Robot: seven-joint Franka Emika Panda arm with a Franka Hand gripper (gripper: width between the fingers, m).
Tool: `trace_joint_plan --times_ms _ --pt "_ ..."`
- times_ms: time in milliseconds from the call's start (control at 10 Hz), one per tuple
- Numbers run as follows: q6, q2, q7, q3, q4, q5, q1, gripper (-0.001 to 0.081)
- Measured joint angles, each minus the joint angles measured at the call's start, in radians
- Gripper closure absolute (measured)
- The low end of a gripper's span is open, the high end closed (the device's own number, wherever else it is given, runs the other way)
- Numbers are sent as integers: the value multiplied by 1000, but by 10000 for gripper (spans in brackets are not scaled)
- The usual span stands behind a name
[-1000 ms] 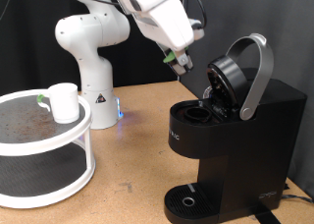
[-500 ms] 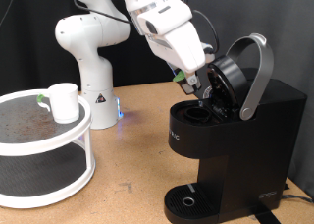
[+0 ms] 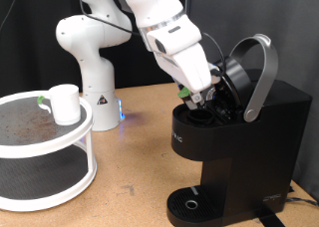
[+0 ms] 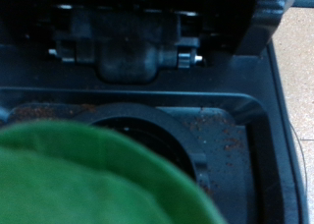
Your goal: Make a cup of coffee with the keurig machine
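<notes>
Hovering over the open top of the boxy matte-black keurig machine [image 3: 234,137], at the right of the exterior frame, the white arm's two-finger gripper [image 3: 196,96] sits just above the round pod chamber [image 4: 137,136]. A small pod with a green top [image 3: 185,90] shows at the fingertips in the exterior view; in the wrist view its blurred green surface [image 4: 88,180] fills the lower left of the frame, so the jaws stand narrowly apart, closed on the pod. Whether the pod already touches the chamber rim cannot be told.

The machine's hinged lid [image 3: 239,76] is raised and tilted back, with the grey arched handle [image 3: 261,73] standing up at the upper right of the exterior frame. The round drip tray [image 3: 189,202] lies at the machine's foot, bottom centre-right, with nothing on it.

The small plain white cylindrical cup [image 3: 65,103] stands upright on the top tier of a round white two-tier shelf [image 3: 45,172] at the left of the exterior frame, well apart from the machine. The arm's white base [image 3: 95,58] rises behind the shelf on the wooden tabletop [image 3: 130,167].
</notes>
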Motion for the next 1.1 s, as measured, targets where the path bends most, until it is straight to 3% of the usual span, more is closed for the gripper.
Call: trace_joint_plan --times_ms 1100 --pt "30 53 6 32 -5 15 0 337"
